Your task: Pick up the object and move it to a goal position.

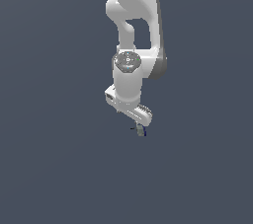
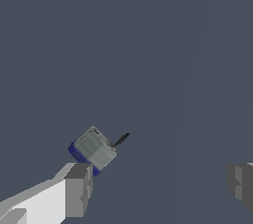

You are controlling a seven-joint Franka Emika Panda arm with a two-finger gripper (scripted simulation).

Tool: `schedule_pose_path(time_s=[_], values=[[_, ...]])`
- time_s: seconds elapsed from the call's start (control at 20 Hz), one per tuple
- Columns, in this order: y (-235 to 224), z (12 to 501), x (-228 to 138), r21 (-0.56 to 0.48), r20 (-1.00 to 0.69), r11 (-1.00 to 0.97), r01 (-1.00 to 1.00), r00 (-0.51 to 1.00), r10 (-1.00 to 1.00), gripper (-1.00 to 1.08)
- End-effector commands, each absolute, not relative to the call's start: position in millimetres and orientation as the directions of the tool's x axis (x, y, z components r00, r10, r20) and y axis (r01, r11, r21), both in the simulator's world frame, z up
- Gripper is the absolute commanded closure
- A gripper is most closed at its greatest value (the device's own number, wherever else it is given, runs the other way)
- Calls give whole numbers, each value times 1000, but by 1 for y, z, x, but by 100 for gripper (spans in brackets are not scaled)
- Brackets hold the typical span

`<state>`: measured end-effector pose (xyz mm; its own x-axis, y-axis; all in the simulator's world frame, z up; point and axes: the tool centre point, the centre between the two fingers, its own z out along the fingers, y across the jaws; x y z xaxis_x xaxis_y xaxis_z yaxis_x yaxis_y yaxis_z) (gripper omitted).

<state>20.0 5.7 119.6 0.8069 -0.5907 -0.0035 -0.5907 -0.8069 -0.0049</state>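
Wrist view shows the gripper (image 2: 158, 188) spread wide and empty, one finger (image 2: 78, 188) just beside the tiny greyish block with dark blue edge (image 2: 94, 150), seemingly misaligned for grasping.

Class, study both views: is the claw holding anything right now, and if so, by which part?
Nothing is held. The claw is open, its fingers wide apart, and the small grey object sits beside one fingertip rather than clamped between the two.

Matt grey object (image 2: 95, 149), dark blue edge; smooth white arm (image 1: 131, 20).
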Motion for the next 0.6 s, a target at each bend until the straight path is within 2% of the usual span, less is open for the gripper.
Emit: schedule_pose_path(time_s=[0.0, 0.55], values=[[10, 115, 22, -5, -5, -767, -642, 767, -642, -92], [27, 96, 30, -3, -7, -560, -829, 560, -829, -92]])
